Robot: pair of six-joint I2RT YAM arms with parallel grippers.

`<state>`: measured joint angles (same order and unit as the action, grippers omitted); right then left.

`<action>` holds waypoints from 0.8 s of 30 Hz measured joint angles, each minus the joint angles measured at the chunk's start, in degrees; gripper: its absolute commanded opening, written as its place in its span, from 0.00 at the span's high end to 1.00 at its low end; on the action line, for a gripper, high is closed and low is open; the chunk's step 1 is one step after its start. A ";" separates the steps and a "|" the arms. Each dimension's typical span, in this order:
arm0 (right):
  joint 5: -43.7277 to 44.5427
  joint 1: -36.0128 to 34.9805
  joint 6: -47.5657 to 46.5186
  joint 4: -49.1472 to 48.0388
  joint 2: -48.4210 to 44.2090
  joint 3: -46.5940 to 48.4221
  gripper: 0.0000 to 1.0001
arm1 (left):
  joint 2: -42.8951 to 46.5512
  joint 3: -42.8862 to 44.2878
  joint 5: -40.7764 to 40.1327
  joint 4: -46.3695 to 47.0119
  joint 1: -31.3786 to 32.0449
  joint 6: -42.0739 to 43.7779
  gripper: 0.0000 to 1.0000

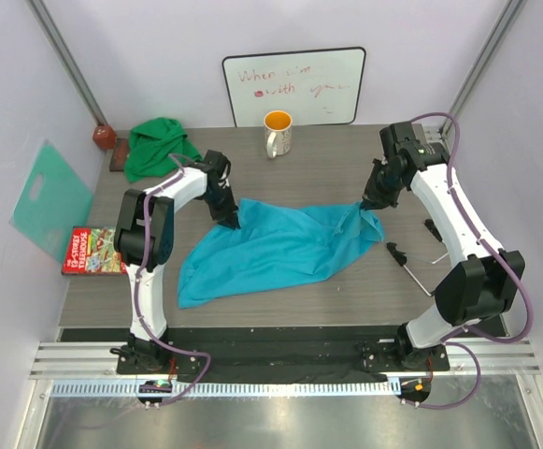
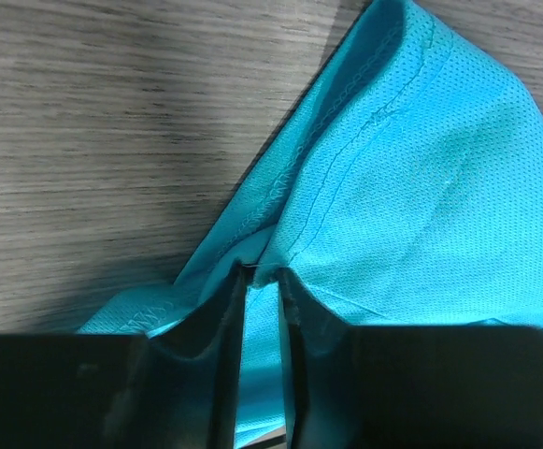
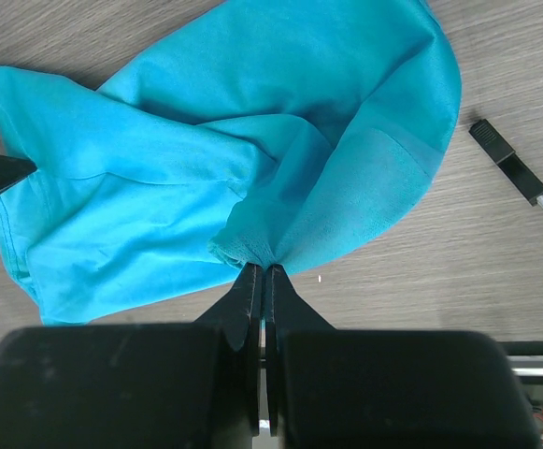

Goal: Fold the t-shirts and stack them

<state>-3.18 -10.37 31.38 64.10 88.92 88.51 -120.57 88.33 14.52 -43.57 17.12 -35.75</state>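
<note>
At the far left I see a flat mint-teal plastic sheet (image 1: 51,192) with a handle hole, leaning against the left wall. Just near of it a red board-game box (image 1: 94,251) lies at the left edge of the grey wood-grain tabletop (image 1: 346,299). In the far left corner sits the kelly-green cloth t-shirt (image 1: 159,147), bunched in a loose heap with neither arm touching it.

Next comes my left hand (image 1: 229,223), down at the far left corner of the turquoise-blue cloth t-shirt (image 1: 280,248). In the left wrist view the left hand (image 2: 260,276) is clenched on a stitched hem of that shirt (image 2: 421,187), with a fold of cloth pinched between the nearly closed fingers.

The turquoise-blue cloth t-shirt lies rumpled across the middle of the tabletop, running from near left to far right, well apart from the green one. Beyond it a white mug with an orange inside (image 1: 278,133) stands upright in front of a whiteboard (image 1: 294,86) with red writing that leans on the back wall.

My right hand (image 1: 365,204) is at the shirt's far right end. In the right wrist view the right hand (image 3: 262,269) is clamped tight on a gathered bunch of the fabric (image 3: 206,140), which fans out from the tips. Further right a black-handled tool (image 1: 411,267) lies on bare tabletop, near the shirt's edge but not touching it.
</note>
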 measured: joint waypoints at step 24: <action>-1.84 0.04 0.22 -4.63 4.15 0.59 0.99 | 0.00 7.19 3.19 -0.61 -3.82 1.44 1.00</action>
<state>-5.02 -10.33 31.59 59.46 93.08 89.10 -120.57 95.53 17.72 -44.18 13.30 -34.30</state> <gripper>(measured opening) 0.027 0.006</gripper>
